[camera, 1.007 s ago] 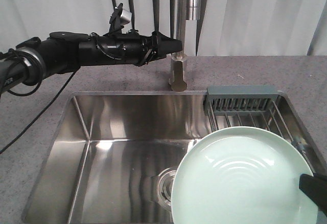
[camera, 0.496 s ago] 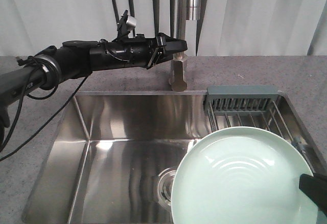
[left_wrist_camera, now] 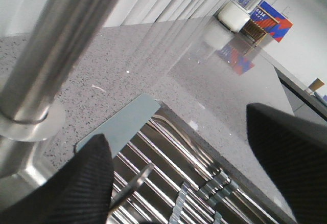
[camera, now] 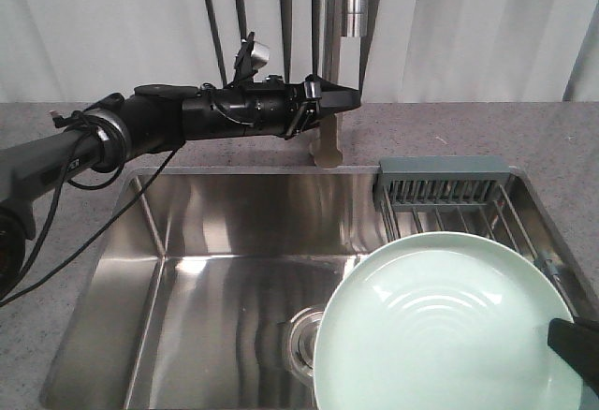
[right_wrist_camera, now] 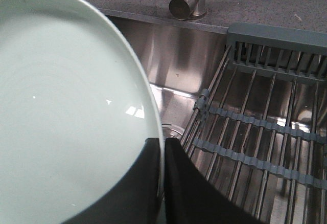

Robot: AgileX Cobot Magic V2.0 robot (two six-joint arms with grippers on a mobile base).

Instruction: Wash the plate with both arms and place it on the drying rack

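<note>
The pale mint-green plate point(camera: 440, 326) hangs tilted over the right part of the sink, partly in front of the drying rack point(camera: 449, 195). My right gripper point(right_wrist_camera: 163, 142) is shut on the plate's rim point(right_wrist_camera: 66, 106); only a black tip of this gripper point(camera: 573, 343) shows in the front view. My left gripper point(camera: 348, 97) reaches in from the left well above the counter, right beside the faucet column point(camera: 328, 120). Its fingers point(left_wrist_camera: 71, 183) stand wide open with nothing between them. Below them lie the rack's rods point(left_wrist_camera: 168, 183) and grey-green end bar.
The steel sink basin point(camera: 215, 270) has its drain point(camera: 304, 340) just left of the plate. The faucet stem point(left_wrist_camera: 56, 55) stands close to the left finger. A grey speckled counter point(camera: 487, 129) surrounds the sink. A jar point(left_wrist_camera: 244, 1) and a colourful box point(left_wrist_camera: 268, 22) stand far off.
The left arm has moved right, bringing its gripper from left of the faucet up beside the column. The plate and the right gripper have stayed put.
</note>
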